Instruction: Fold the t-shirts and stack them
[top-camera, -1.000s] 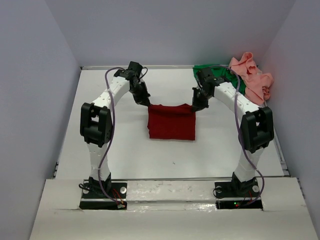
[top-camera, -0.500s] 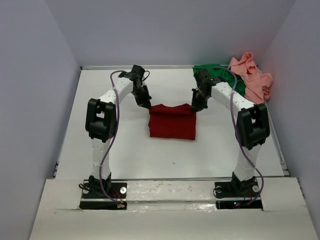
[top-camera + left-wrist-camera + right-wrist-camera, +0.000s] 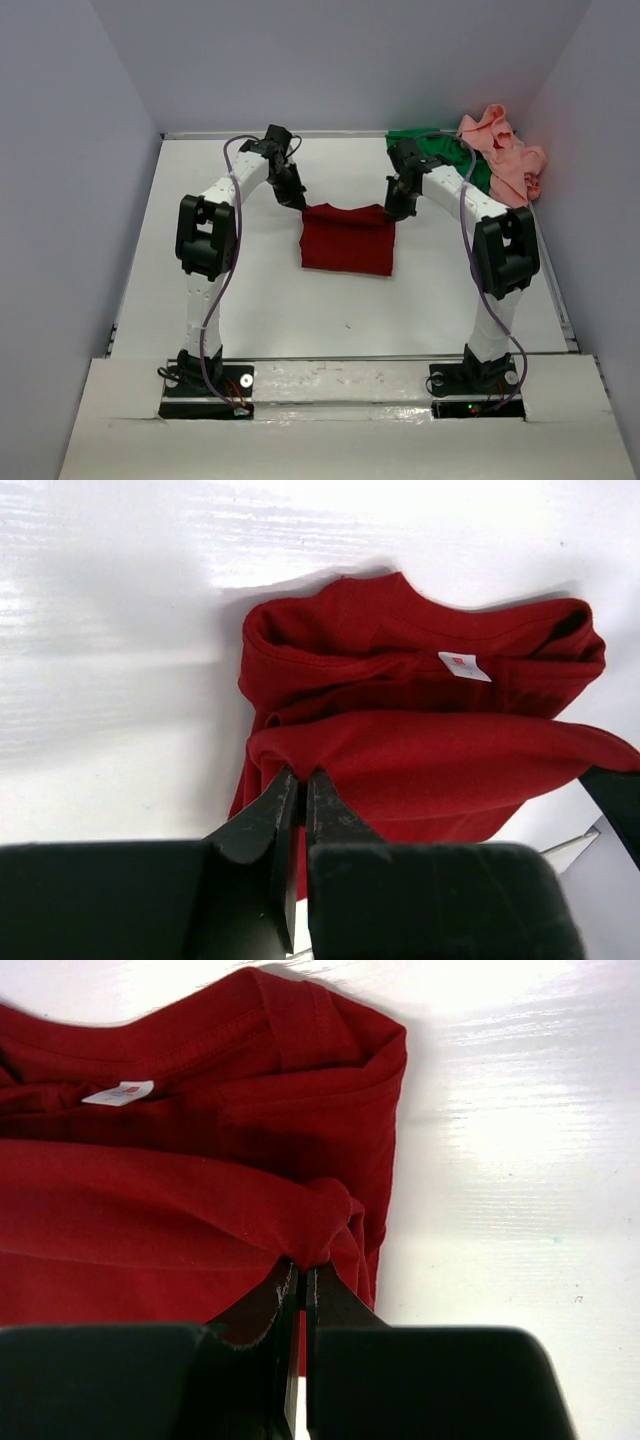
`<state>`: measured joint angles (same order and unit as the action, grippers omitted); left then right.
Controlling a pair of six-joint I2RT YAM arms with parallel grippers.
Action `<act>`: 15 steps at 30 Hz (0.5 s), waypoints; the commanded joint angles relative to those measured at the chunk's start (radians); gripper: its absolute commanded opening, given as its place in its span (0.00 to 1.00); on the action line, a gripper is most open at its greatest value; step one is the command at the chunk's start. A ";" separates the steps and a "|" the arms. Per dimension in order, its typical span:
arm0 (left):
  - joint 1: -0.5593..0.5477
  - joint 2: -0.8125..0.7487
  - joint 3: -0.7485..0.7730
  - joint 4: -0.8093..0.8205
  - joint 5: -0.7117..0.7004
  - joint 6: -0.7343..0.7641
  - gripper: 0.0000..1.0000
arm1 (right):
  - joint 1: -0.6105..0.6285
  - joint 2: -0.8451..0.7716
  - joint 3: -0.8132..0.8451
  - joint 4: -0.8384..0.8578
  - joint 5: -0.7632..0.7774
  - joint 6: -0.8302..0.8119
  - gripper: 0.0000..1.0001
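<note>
Two end effectors share one garment here. Your left end effector point(image 3: 302, 780) and right end effector point(image 3: 300, 1268) are each clenched on a pinch of the dark red t-shirt point(image 3: 345, 243), one at each end of its far edge. The shirt lies already doubled over near the middle of the counter point(image 3: 250, 300), a little toward the far edge.

You are probably gripping both ends of the same upper layer so that it stays taut and level and the fold lands square rather than skewed. In both wrist views the raised layer meets the fingertips directly. The collar and its white label point(image 3: 464, 667) lie flat on the counter just beyond them. The rest of the shirt spreads from the tips toward the near edge.

The green t-shirt point(image 3: 445, 150) and the pink t-shirt point(image 3: 505, 155) sit crumpled together in the far right corner, well apart from the red one. Folding them, and the stacking, looks not yet begun.
</note>
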<state>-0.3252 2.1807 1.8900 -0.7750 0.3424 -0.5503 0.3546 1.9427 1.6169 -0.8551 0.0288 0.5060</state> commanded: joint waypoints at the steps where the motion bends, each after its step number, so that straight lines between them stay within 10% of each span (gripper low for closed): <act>1: 0.006 -0.019 0.023 0.055 -0.022 0.016 0.28 | -0.008 -0.028 -0.029 0.027 0.097 0.026 0.00; 4: 0.006 -0.056 -0.002 0.112 -0.077 0.006 0.57 | -0.008 -0.047 -0.043 0.039 0.120 0.035 0.01; 11: 0.006 -0.145 -0.029 0.221 -0.140 -0.023 0.58 | -0.008 -0.125 -0.104 0.111 0.242 0.045 0.08; 15: 0.006 -0.176 -0.026 0.230 -0.125 -0.023 0.58 | -0.008 -0.182 -0.146 0.136 0.302 0.072 0.71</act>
<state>-0.3237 2.1273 1.8637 -0.5999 0.2264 -0.5678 0.3538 1.8584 1.4887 -0.7929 0.2173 0.5510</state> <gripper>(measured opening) 0.582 0.507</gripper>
